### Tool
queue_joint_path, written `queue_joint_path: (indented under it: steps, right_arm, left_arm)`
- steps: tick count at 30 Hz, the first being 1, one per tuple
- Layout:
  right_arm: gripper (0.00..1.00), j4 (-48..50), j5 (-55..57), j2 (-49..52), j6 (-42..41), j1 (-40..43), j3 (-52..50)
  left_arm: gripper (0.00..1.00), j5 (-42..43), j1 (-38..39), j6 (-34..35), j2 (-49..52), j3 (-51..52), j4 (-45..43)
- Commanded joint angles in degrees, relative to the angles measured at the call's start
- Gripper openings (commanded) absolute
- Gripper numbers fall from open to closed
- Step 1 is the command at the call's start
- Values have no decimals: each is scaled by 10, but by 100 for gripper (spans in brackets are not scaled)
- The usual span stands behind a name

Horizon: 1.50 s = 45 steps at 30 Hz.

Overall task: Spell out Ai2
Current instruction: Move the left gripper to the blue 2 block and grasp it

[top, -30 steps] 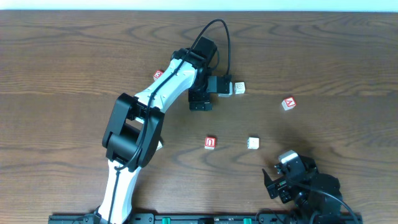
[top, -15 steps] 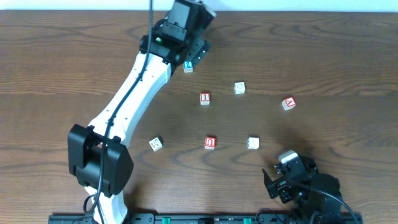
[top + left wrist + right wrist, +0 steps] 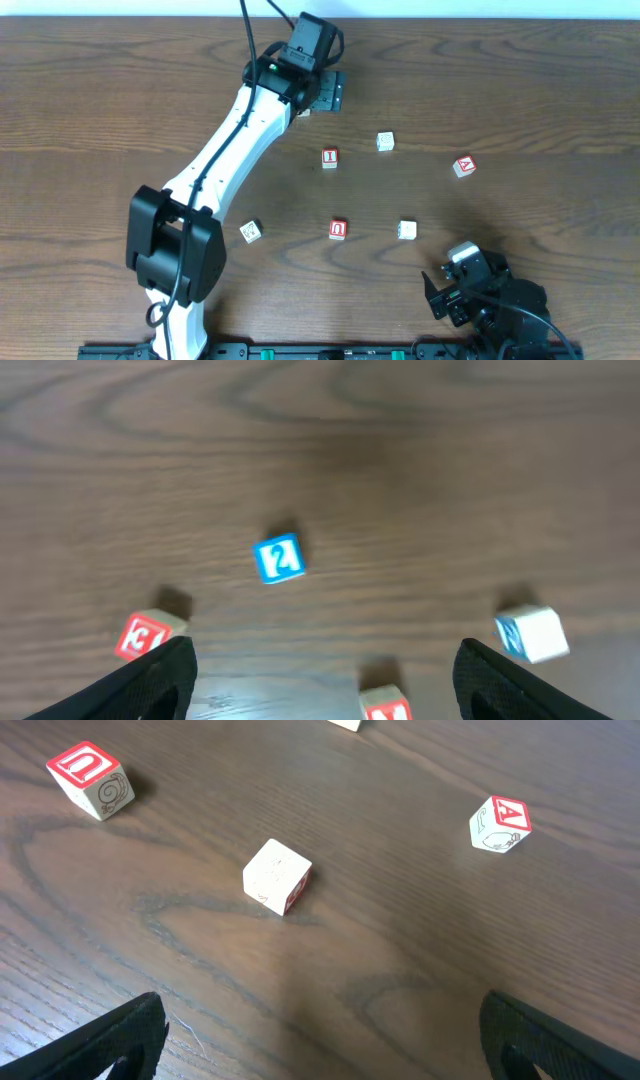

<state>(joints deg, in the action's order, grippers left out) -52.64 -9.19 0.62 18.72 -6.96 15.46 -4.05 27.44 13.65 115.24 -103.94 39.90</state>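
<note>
From overhead, a white arm reaches across the dark wood-grain table (image 3: 100, 120) and holds the black left claw (image 3: 326, 93) near the far edge. The small white cube with the red-framed "I" (image 3: 330, 158) lies near that claw, on the side toward the robot's base. The small white cube with the red-framed "A" (image 3: 463, 166) sits well apart from it, out ahead of the black right claw (image 3: 438, 295), which rests at the near edge. A red-framed "U" cube (image 3: 339, 229) and a pale plain cube (image 3: 407, 230) lie between the two claws. In the blurred left wrist view, the left claw's fingers stand wide apart with nothing between them. The small white cube with the blue-framed "2" (image 3: 277, 558) lies ahead of the gap, turned slightly askew. In the right wrist view, the right claw is likewise spread wide and empty, with the "A" cube ahead to its right, the pale cube nearer ahead and the "U" cube ahead to its left. The likely hazard is a finger meeting the skewed "2" cube on a corner and sending it skidding or tipping over on the smooth top. The red "U" cube could also be mistaken for a wanted letter. The surface is bare brown wood grain. Of the room, only a pale strip shows beyond the far edge.
</note>
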Motion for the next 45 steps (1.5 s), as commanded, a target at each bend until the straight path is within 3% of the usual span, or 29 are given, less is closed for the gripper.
queue_joint_path:
  steps: [1,11,19,27,38,45]
  right_arm:
    - [99,-3,-5,-3,6,5,-6]
    - [99,-3,-5,-3,6,5,-6]
    - [99,-3,-5,-3,6,5,-6]
    - [99,-3,-5,-3,6,5,-6]
    - [99,-3,-5,-3,6,5,-6]
    - [99,-3,-5,-3,6,5,-6]
  left_arm:
    - [82,-60,5,65,26,2,-9]
    - [82,-108,2,122,157,-142,28]
    - [82,-127,-9,208,203,-151,28]
    - [83,-34,-26,211,231,-151,31]
    - [73,-40,-13,211,232,-151,44]
    - [78,-43,-11,210,249,-150,50]
